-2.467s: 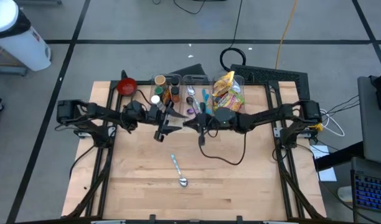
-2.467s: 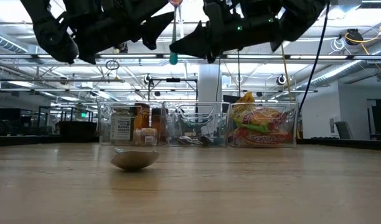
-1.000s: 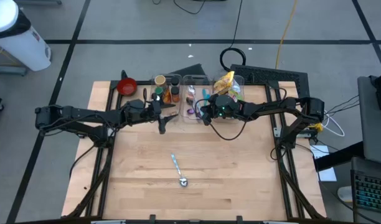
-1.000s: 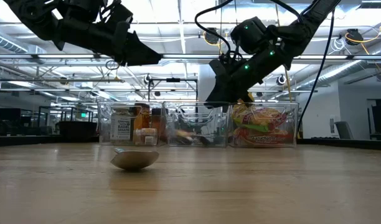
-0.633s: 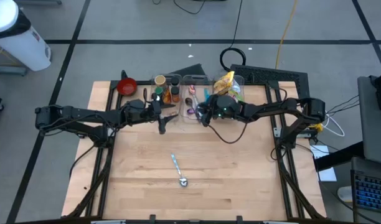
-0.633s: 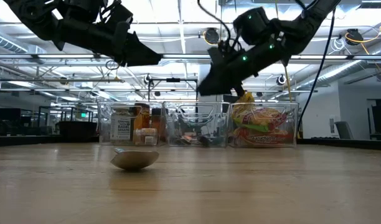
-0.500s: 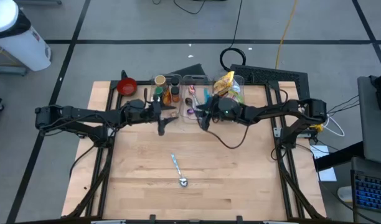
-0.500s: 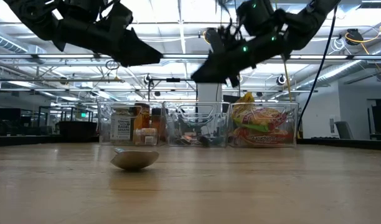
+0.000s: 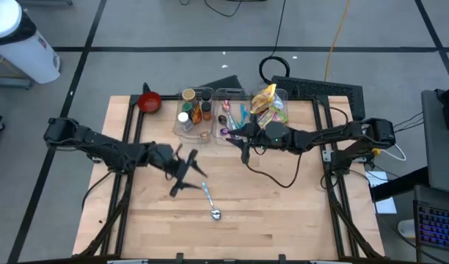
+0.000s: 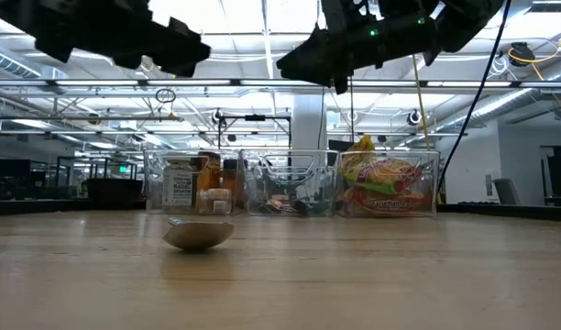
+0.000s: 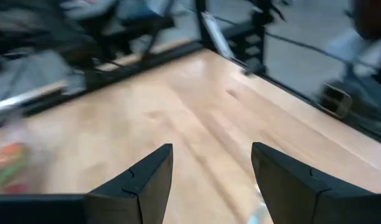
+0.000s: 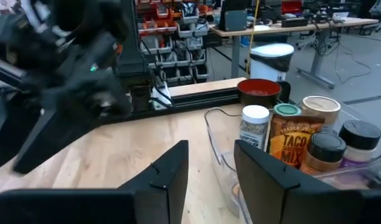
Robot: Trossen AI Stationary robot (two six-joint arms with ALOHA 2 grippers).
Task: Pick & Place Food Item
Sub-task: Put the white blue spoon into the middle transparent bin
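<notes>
Snack packets (image 9: 268, 108) stand in the right-hand clear bin (image 10: 387, 184) at the table's far edge, a yellow one sticking up above the rim. The middle bin (image 9: 230, 111) holds utensils; the left bin (image 9: 192, 114) holds spice jars (image 12: 290, 140). A metal spoon (image 9: 210, 199) lies flat on the table; its bowl (image 10: 198, 236) is nearest the front. My left gripper (image 9: 185, 174) is open and empty, above the table just left of the spoon's handle. My right gripper (image 9: 243, 150) is open and empty, held high in front of the middle bin.
A red bowl (image 9: 149, 101) sits at the far left corner beside the bins; it also shows in the right wrist view (image 12: 259, 92). Black frame rails (image 9: 126, 183) run along both sides of the table. Bare wood lies around the spoon toward the near edge.
My left gripper has swung from in front of the spice bin toward the table's near edge, ending beside the spoon's handle. My right gripper has risen from the middle bin's rim and drawn back a little toward the near edge. The spoon has stayed put.
</notes>
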